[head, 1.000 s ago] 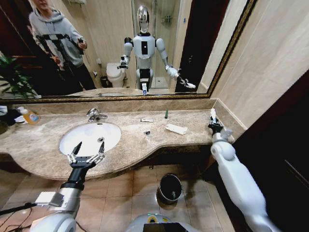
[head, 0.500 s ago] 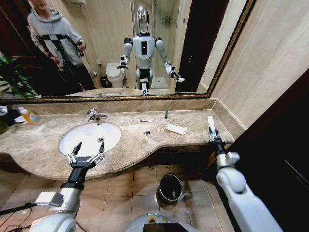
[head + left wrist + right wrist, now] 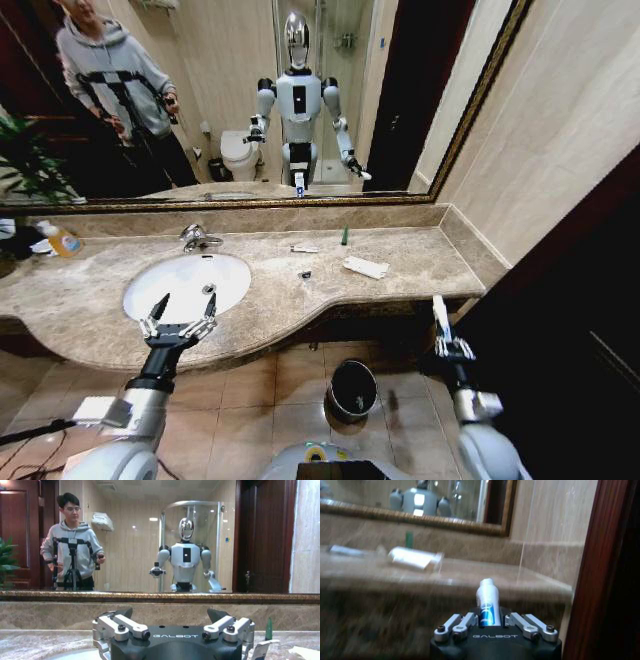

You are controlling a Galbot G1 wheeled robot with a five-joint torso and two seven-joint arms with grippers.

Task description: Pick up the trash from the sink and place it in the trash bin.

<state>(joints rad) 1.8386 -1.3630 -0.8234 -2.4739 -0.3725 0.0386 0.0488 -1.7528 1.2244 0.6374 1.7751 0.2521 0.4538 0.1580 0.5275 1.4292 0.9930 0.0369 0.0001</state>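
Bottle [image 3: 486, 603] base hidden between right gripper [image 3: 487, 624] fingers. Dark bit [image 3: 304, 274] too small to identify. Packet [image 3: 415, 558] blurred.

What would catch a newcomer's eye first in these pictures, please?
The big mirror above the counter, reflecting the robot. Next, the right gripper down beside the counter's end, shut on a white bottle, with the black bin on the floor nearby. The left gripper hangs open over the sink.

The word "GALBOT" stands in pale letters on the dark housing of the left end effector [image 3: 172, 619]; the same "GALBOT" marks the right end effector [image 3: 487, 620]. The blue print on the white mini bottle [image 3: 486, 602] above that lettering cannot be read.
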